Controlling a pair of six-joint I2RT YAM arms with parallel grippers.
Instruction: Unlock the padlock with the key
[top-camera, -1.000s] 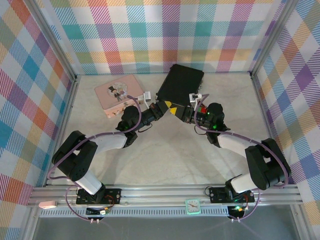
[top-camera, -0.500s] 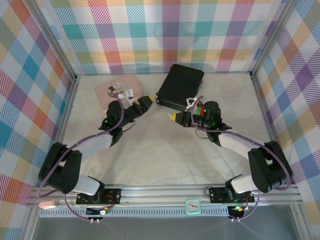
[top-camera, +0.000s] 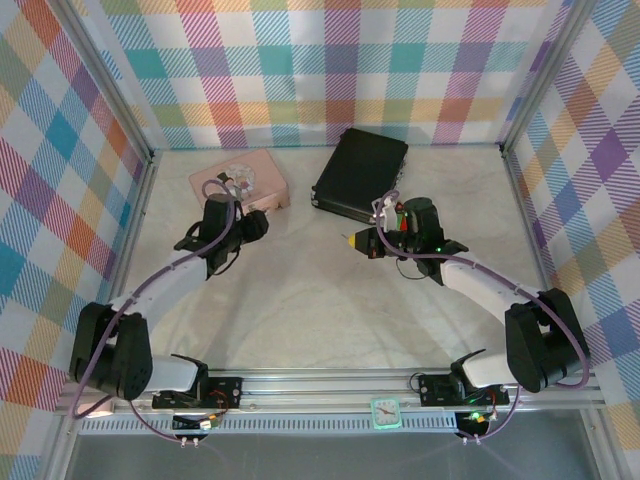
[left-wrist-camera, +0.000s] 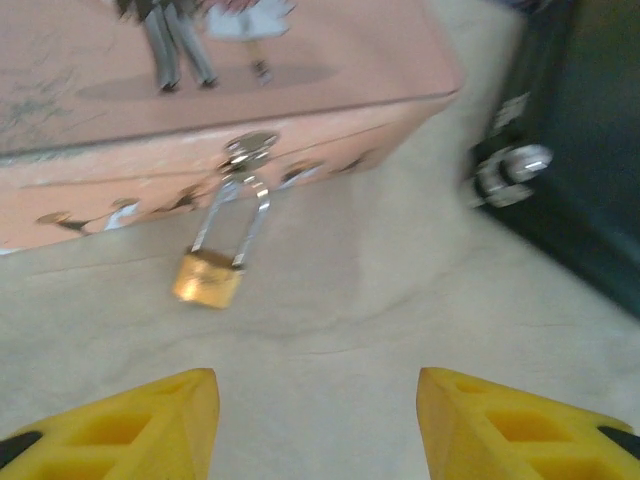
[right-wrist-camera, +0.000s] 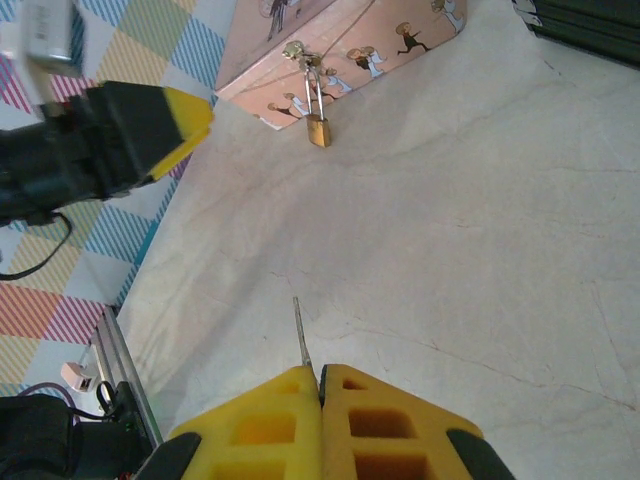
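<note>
While the right gripper (right-wrist-camera: 321, 374) pinches the key (right-wrist-camera: 301, 335) at bottom centre, the left gripper (left-wrist-camera: 315, 382) sits spread below the padlock (left-wrist-camera: 208, 278) hanging from the pink tin (left-wrist-camera: 200, 90).

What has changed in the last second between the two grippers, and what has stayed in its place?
The left gripper has pulled away from the right gripper, going left to the pink tin, and now faces the padlock with open jaws. The right gripper has drawn back a little towards the near edge, shut on the key. The pink tin and the black case have not moved.
</note>
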